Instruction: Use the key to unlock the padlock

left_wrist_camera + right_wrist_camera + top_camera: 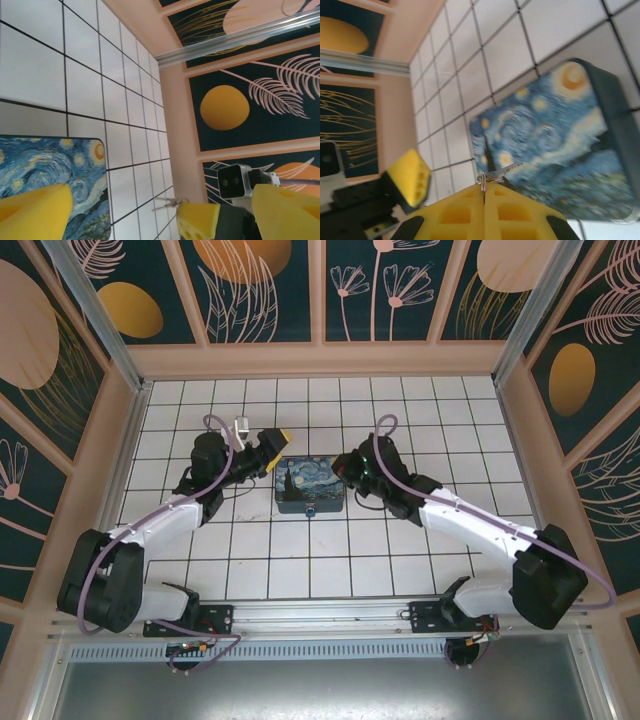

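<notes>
From above, a small bluish spot on the near face of the painted box (310, 485) looks like the padlock (311, 511). My right gripper (484, 187) is shut on a key ring. The thin metal key (501, 171) sticks out past its fingertips, above the box's lid (555, 145). In the top view this gripper (350, 464) hovers at the box's right end. My left gripper (272, 452) is at the box's left end, yellow fingers (35, 210) spread wide and empty. Its camera shows the key (167, 202) and the right gripper's yellow tip (200, 220) across from it.
The box lies mid-floor on white tiles (300, 560). Peach walls with dark floral panels (320, 360) enclose the cell at the back and on both sides. The right wrist's camera (232, 181) faces the left gripper. Both arms reach inward from the near rail (320, 615).
</notes>
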### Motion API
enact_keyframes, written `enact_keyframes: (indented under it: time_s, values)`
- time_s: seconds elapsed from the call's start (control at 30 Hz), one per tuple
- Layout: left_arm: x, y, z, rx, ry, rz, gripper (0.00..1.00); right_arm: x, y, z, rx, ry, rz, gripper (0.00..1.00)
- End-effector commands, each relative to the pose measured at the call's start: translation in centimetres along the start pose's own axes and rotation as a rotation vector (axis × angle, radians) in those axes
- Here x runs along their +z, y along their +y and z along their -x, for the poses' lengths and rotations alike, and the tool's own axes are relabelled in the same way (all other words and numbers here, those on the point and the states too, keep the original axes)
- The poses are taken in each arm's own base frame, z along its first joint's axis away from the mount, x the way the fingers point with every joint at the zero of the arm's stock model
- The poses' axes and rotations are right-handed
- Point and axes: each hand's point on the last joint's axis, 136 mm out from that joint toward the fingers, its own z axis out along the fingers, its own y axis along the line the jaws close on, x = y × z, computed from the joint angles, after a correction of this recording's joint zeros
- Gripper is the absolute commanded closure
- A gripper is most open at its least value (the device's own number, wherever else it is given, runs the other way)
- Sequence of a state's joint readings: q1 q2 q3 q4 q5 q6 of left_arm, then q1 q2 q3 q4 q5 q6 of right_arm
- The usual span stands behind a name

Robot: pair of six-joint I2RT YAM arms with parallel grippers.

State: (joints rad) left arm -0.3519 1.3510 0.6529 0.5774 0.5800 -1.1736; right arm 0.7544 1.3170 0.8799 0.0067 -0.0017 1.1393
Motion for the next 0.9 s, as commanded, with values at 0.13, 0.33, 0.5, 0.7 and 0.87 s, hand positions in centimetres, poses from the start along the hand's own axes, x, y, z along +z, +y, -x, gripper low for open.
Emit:
enact_keyframes:
  time_s: [0.13, 0.33, 0.5, 0.7, 0.87]
  values:
    - [0.0, -2.9, 0.6, -0.041, -0.016, -0.172, 0.15, 1.6, 7.1, 1.7, 0.064, -0.035, 0.213, 1.00]
    - [0.3, -2.8, 0.6, -0.110, -0.028, -0.224, 0.20, 2.6, 8.6, 1.8, 0.102, -0.027, 0.270, 1.00]
    - [0.5, -2.9, 0.5, -0.170, -0.028, -0.269, 0.22, 2.9, 8.9, 1.5, 0.117, -0.021, 0.287, 1.00]
    - [0.8, -3.1, 0.5, -0.199, -0.031, -0.286, 0.25, 3.2, 9.0, 1.1, 0.133, -0.009, 0.302, 1.00]
    - [1.3, -3.3, 0.1, -0.220, -0.012, -0.303, 0.28, 3.6, 9.3, 0.7, 0.142, 0.005, 0.319, 1.00]
